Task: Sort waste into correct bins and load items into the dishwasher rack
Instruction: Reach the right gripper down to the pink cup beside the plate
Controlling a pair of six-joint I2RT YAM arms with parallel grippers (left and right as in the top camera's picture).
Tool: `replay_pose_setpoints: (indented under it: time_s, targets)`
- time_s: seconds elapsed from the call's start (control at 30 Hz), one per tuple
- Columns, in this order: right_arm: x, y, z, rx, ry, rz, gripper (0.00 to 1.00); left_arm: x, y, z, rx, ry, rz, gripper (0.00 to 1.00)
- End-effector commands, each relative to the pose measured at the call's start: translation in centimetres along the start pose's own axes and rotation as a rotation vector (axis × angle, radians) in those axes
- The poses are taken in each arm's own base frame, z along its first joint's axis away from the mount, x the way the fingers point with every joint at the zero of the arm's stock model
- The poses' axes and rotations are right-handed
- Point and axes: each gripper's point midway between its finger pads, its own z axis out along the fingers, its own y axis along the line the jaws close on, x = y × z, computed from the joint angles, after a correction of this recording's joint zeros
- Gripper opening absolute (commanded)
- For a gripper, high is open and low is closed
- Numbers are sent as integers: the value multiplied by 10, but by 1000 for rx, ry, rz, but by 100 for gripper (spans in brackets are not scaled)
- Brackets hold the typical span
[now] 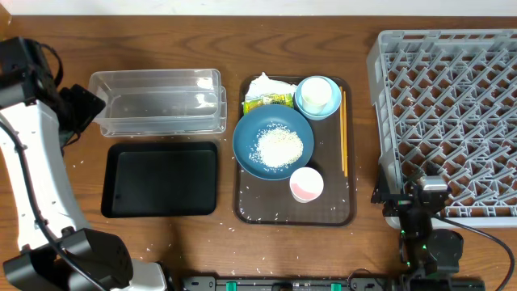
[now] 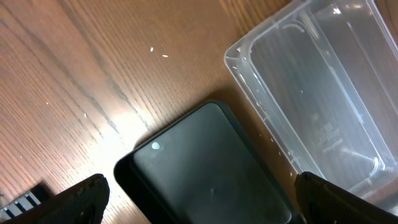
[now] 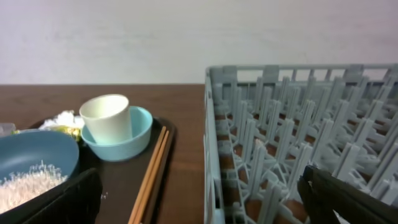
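Left gripper (image 2: pixel 205 202): fingers spread wide at the lower corners of its wrist view, nothing between them. It hangs over a corner of the black tray (image 2: pixel 205 174), next to the clear tub (image 2: pixel 311 93). The two bins lie side by side, nearly touching, both empty and ready for waste.

Right gripper (image 3: pixel 199 199): spread wide and empty, low beside the rack (image 3: pixel 214 112), facing the serving tray (image 3: pixel 118 180) — a sensible post for loading.

Serving tray: between bins and rack; carries everything to be sorted.

Dark-blue bowl (image 1: pixel 246 137): middle of the serving tray, upright, holding the rice (image 1: pixel 279 147). It likely needs emptying before racking.

Napkin (image 1: pixel 265 83) and wrapper (image 1: pixel 268 100): top-left corner of the serving tray in the overhead view, by the big bowl's rim.

Light-blue bowl (image 1: pixel 301 103): top-right corner, with the white cup (image 1: pixel 318 93) standing inside it.

Pink cup (image 1: pixel 306 185): lower part of the serving tray, just beside the big bowl.

Chopsticks (image 1: pixel 343 133): paired along the right edge.

Rack: right of the serving tray, no dishes loaded — task judged at its start.
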Motion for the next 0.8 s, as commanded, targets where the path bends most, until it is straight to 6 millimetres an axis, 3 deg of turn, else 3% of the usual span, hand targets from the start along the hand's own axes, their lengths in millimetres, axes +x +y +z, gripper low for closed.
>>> replay_pose_setpoints:
  time_s: [0.0,0.1,0.3,0.43,0.5,0.67,0.77]
  targets:
    - [-16,17,-1,-92,-62,61,99,-5,1,-9,12,-30,-35,98]
    - [-37,37,-7,-220,-132,187,99,-6,0,-9,14,-32,-35,98]
    - [-89,38,-21,-251,-347,191,99,-7,-1,-9,18,-37,-37,98]
    - [-140,40,-47,-301,-569,230,99,-7,-1,-9,17,-37,-37,98]
    - [-154,39,-52,-305,-609,255,99,-7,-1,-9,17,-37,-37,98]
    - [-183,50,-34,-346,-502,254,99,-7,-1,-9,17,-37,-37,98]
    - [-203,75,-12,-464,-368,180,99,-7,-1,-9,18,-38,-37,98]
